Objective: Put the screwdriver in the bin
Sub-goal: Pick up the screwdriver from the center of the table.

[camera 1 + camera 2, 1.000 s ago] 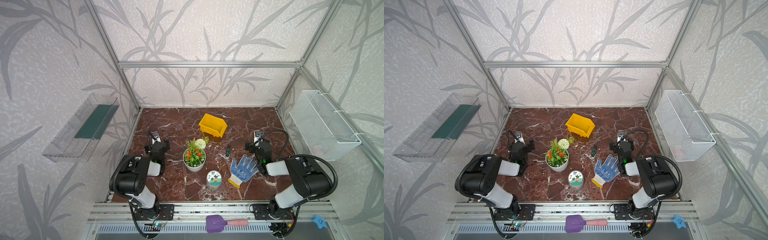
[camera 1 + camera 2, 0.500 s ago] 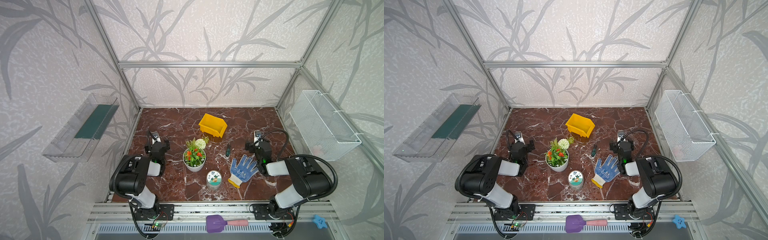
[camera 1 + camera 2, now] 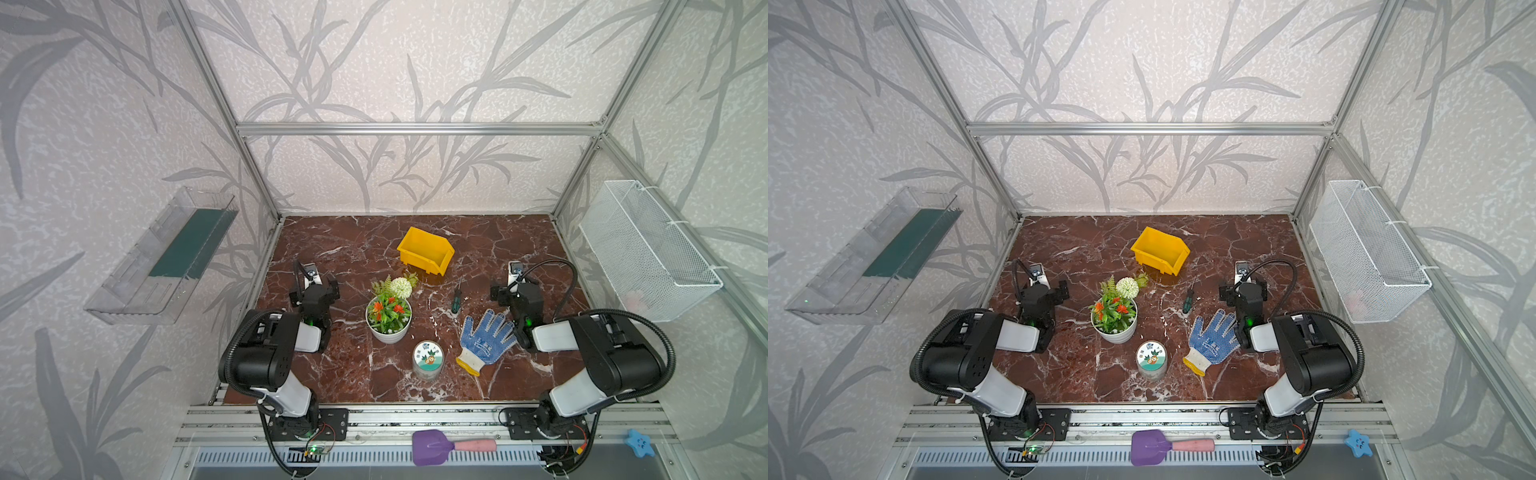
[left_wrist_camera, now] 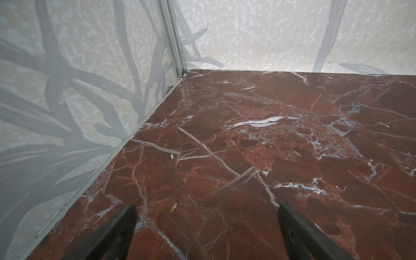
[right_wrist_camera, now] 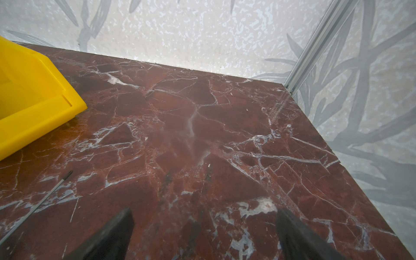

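Note:
The screwdriver (image 3: 457, 296) (image 3: 1188, 299), slim with a dark green-and-black handle, lies flat on the marble floor between the flower pot and my right gripper. Its thin shaft (image 5: 45, 195) points toward the bin in the right wrist view. The yellow bin (image 3: 426, 250) (image 3: 1160, 250) (image 5: 29, 94) stands behind it, with nothing showing inside. My right gripper (image 3: 515, 289) (image 3: 1243, 289) (image 5: 204, 211) rests low to the right of the screwdriver, open, nothing between its fingers. My left gripper (image 3: 313, 289) (image 3: 1044, 291) (image 4: 207, 206) sits at the left side, open over bare floor.
A white pot of flowers (image 3: 388, 320), a round tin (image 3: 428, 359) and a blue-dotted glove (image 3: 486, 336) lie near the screwdriver. A wire mesh basket (image 3: 648, 249) hangs on the right wall and a clear tray (image 3: 166, 257) on the left. A purple spatula (image 3: 453, 446) lies on the front rail.

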Tool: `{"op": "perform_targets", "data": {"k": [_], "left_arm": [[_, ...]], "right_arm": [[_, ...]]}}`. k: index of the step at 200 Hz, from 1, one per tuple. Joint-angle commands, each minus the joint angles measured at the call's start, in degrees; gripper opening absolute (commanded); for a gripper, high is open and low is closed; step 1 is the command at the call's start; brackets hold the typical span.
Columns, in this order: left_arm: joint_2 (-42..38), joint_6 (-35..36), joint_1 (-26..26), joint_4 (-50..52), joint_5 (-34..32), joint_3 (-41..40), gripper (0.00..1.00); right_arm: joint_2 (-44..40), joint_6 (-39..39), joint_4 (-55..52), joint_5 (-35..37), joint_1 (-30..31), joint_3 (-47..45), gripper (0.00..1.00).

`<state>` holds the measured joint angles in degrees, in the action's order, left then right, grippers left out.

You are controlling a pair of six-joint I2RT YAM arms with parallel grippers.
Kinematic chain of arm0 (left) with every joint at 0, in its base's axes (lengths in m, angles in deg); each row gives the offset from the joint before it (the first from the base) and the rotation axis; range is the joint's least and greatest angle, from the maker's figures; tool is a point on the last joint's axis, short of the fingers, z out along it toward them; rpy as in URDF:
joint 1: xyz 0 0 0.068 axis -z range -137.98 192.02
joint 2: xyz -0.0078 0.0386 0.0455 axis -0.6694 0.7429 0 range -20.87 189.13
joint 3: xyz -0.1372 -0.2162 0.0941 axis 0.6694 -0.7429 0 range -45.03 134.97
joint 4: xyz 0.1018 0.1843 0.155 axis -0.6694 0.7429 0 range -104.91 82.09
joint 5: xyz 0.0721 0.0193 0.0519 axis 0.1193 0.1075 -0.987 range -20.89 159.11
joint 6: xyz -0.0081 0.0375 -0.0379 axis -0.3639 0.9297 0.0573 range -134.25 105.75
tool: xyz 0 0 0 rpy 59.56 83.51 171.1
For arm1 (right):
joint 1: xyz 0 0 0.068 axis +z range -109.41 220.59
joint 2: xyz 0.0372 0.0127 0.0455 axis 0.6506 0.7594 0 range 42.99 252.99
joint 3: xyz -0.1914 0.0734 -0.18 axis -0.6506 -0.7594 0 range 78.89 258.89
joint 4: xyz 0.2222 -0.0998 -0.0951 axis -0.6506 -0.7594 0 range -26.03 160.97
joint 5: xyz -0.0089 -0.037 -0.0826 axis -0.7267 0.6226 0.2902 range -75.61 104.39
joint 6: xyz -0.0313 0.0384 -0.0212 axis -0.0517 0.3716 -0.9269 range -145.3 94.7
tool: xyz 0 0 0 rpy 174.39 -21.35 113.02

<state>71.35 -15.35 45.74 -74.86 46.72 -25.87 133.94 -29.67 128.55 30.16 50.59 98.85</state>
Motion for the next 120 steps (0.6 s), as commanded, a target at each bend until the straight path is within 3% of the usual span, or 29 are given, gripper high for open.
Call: {"op": "perform_targets", "data": {"k": [1,11,31,53,70,97,120], "left_arm": [[-1.3,-0.5,-0.3,0.3,-0.6,0.8,0.99],[-1.7,-1.3,-0.2,-0.3,-3.4,0.6,0.99],[-3.9,0.3,0.3,-3.6,-2.3,-1.8,0.99],[-11.0,6.4,7.1,-0.2,-12.4,-1.9,0.99],[-17.8,11.4,11.4,3.9,-8.9,-1.2,0.99],[-26.6,6.7,15.5,14.5,-10.3,2.5,0.99],[-32.7,-0.3,16.9,27.4,-6.9,8.2,0.99]], "right_arm": [[0.4,-0.1,1.6,-0.2,-0.2,0.3,0.99],[0.4,-0.2,2.1,0.1,-0.2,0.0,0.99],[-1.7,-0.8,2.4,1.1,0.3,-0.7,0.99],[-7.2,-4.4,-2.8,3.5,3.3,-0.2,0.99],[-11.3,-7.9,-7.0,5.7,6.8,0.6,0.99],[-17.5,-6.3,-14.1,9.4,10.3,2.1,0.99],[-25.6,5.8,-26.7,8.9,10.1,3.8,0.99]]}}
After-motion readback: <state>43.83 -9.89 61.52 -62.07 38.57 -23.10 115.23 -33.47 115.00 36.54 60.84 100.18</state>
